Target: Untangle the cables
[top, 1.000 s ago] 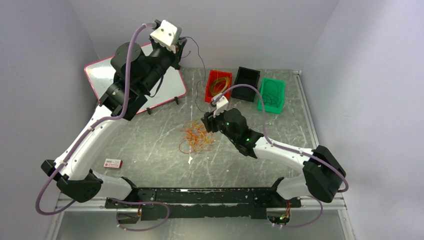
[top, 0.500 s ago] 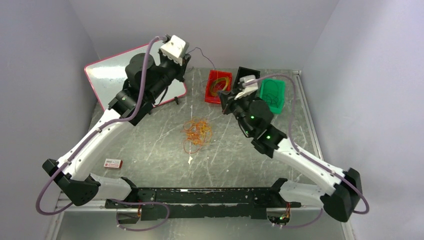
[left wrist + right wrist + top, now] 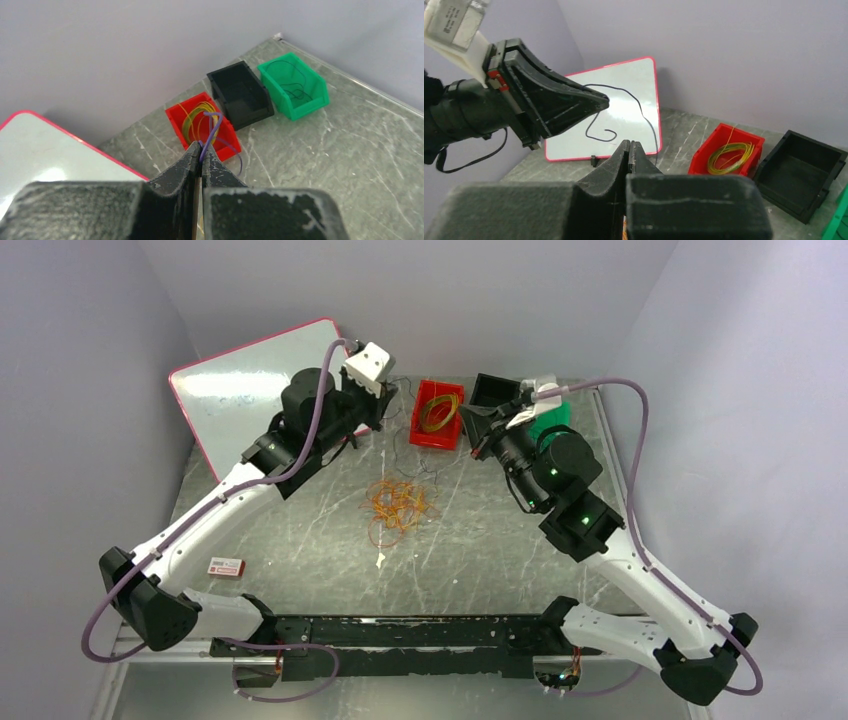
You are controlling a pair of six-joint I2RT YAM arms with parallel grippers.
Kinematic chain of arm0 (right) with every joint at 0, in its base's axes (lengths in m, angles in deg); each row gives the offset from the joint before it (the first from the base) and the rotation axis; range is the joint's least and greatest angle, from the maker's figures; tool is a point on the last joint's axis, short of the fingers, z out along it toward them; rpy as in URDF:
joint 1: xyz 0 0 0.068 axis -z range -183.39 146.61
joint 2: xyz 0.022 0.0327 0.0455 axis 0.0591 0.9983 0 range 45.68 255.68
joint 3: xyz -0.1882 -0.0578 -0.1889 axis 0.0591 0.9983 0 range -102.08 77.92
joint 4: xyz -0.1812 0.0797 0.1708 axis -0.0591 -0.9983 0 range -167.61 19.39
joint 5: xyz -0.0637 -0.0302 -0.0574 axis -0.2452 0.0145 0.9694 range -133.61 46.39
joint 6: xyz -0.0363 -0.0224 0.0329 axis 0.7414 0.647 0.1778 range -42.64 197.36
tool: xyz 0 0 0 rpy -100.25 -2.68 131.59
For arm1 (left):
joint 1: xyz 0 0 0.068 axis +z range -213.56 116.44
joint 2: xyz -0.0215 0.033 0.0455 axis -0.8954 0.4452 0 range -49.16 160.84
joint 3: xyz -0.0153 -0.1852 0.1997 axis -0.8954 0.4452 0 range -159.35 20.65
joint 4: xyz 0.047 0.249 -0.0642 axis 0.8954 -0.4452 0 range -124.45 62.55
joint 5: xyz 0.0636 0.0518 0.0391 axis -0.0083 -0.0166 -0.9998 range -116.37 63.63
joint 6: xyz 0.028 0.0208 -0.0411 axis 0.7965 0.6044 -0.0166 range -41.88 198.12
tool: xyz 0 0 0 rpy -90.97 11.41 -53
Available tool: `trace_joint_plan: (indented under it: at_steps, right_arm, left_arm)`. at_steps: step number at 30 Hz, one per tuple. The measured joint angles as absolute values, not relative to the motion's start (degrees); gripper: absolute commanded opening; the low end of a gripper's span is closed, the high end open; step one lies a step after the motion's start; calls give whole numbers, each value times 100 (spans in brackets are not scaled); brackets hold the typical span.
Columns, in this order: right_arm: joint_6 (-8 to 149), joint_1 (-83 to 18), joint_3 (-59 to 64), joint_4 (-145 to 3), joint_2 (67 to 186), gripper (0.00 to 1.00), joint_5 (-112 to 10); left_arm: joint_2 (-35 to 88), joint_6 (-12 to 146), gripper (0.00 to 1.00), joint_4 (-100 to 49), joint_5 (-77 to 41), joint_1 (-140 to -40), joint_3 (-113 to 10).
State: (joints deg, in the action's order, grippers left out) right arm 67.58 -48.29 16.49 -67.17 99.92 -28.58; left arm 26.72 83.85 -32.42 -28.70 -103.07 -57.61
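I'm pinching one loose cable (image 3: 215, 122) in the left claw (image 3: 201, 159), jaws closed right down on it. It's looping out ahead of the tips and trailing back down below them. The right claw (image 3: 629, 146) is shut tight too, facing the left one. The same dark strand is running down just beside its tips, and I can't tell whether it's gripping the strand or nothing at all. The orange and yellow tangle (image 3: 396, 506) is lying on the surface (image 3: 300, 530) below and between both claws, well apart from either.

What's worrying me is how thin this strand is: a hard pull or a fast swing could slide it straight out of the left claw. If its trailing end is hooked into the pile, lifting will likely drag the pile along or tighten a knot. The red bin (image 3: 175, 125) of yellow loops is sitting just ahead of the left claw, so the hanging loop could catch its rim or its contents. And if the right claw is missing the strand, opening the left one would drop it short of the green bin (image 3: 311, 107), ahead and to the right.
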Motion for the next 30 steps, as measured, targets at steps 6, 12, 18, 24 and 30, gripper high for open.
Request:
trace_joint_plan:
  at_steps: [6, 12, 18, 24, 30]
  right_arm:
    - [6988, -4823, 1477, -7215, 10138, 56, -3304]
    - [6843, -4775, 2229, -7132, 10121, 69, -3429]
    - [6437, -4567, 3136, -6385, 10716, 71, -3800]
    - [5934, -4547, 3641, -5263, 11432, 70, -3892]
    - [5471, -4497, 3846, -4079, 11981, 68, -3864]
  left_arm:
    - [2685, 8337, 7, -3043, -2430, -10307, -5737]
    - [2724, 8348, 7, -3017, -2240, -10307, -5923]
    - [2724, 8346, 7, -2984, -2157, -10307, -6063]
    - [2724, 8324, 7, -2980, -2107, -10307, -6225]
    - [2724, 8276, 7, -2978, -2070, -10307, -6244]
